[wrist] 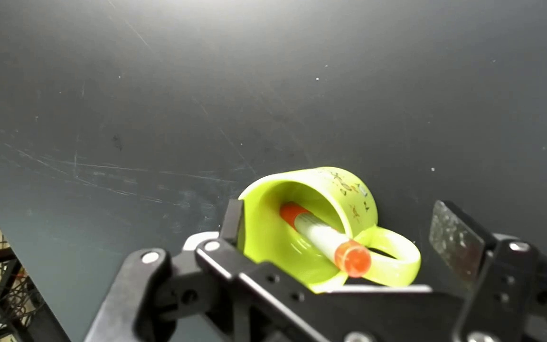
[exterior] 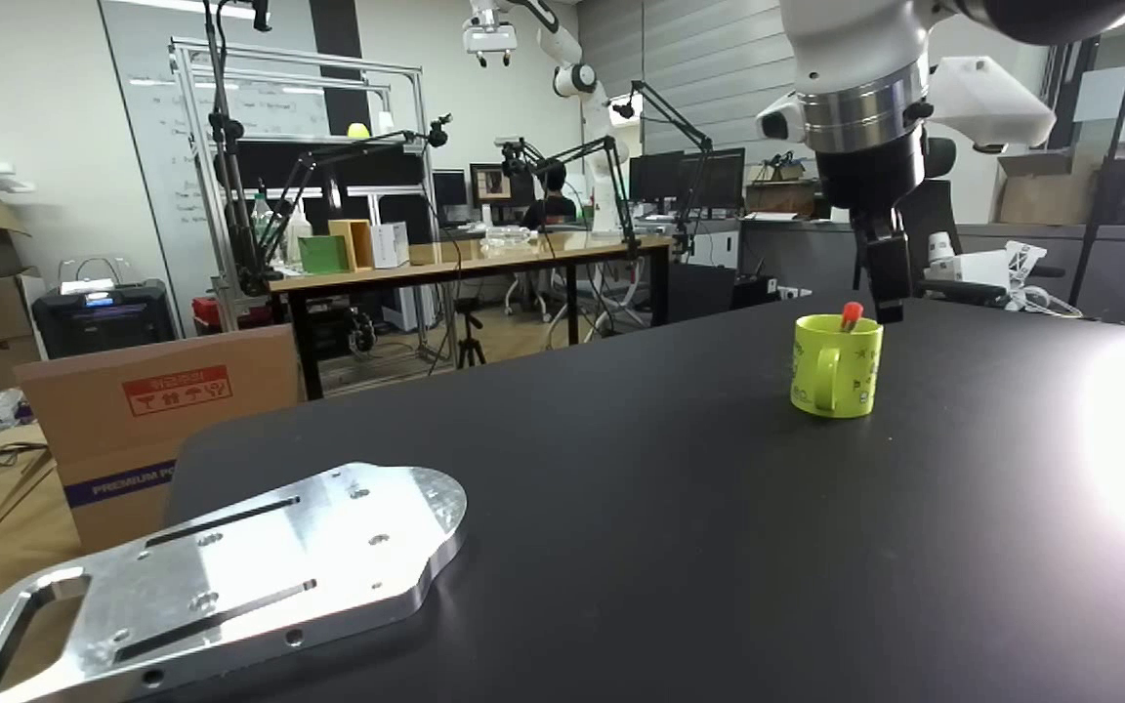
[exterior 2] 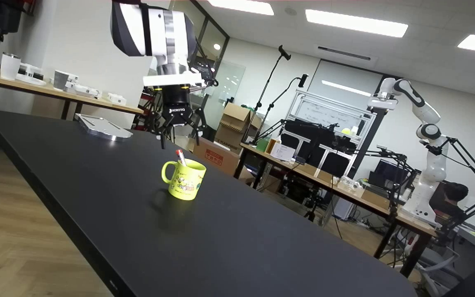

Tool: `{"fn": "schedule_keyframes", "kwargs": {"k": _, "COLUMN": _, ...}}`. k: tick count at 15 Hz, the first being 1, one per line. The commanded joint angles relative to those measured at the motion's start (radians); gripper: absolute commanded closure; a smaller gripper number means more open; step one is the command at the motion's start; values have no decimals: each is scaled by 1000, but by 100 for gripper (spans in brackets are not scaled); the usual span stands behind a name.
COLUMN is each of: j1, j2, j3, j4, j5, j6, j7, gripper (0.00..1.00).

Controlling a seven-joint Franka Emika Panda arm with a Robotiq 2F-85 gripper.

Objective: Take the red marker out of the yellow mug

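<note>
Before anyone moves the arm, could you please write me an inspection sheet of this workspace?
Surface: black tabletop; the wrist view shows pale scuffs.
Job's things: lime-green mug upright; red marker leaning inside it, a red end rising above the rim in both exterior views.
Clutter: slotted metal plate on the same tabletop, apart from the mug.
Grippers: claw open near the mug, holding nothing.
Cables: tangled cables beyond the table edge in the wrist view.
Surroundings: cardboard box, wooden-topped bench, another white robot arm, and a person in the background.
</note>
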Motion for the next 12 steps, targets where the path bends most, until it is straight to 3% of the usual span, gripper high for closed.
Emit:
{"fn": "schedule_keyframes", "kwargs": {"k": 1, "j1": 15, "j2": 31, "j3": -26, "j4": 29, "j5": -32, "j6": 39, "j7": 70, "gripper": 0}}
{"fn": "schedule_keyframes", "kwargs": {"k": 4, "j1": 23, "j2": 49, "j3": -40, "j4": 42, "j5": -44, "j6": 63, "j7": 99, "gripper": 0}}
{"fn": "schedule_keyframes", "kwargs": {"k": 5, "j1": 28, "j2": 55, "j3": -44, "j4": 47, "j5": -57, "j6": 61, "j7": 99, "gripper": 25}}
{"fn": "schedule_keyframes", "kwargs": {"k": 6, "j1": 31, "j2": 59, "j3": -48, "j4": 50, "j5": -63, "j6": 63, "j7": 107, "gripper": 26}}
{"fn": "schedule_keyframes", "kwargs": {"k": 12, "j1": 25, "j2": 79, "j3": -37, "j4": 63, "j5": -32, "j6": 101, "j7": 108, "gripper": 68}}
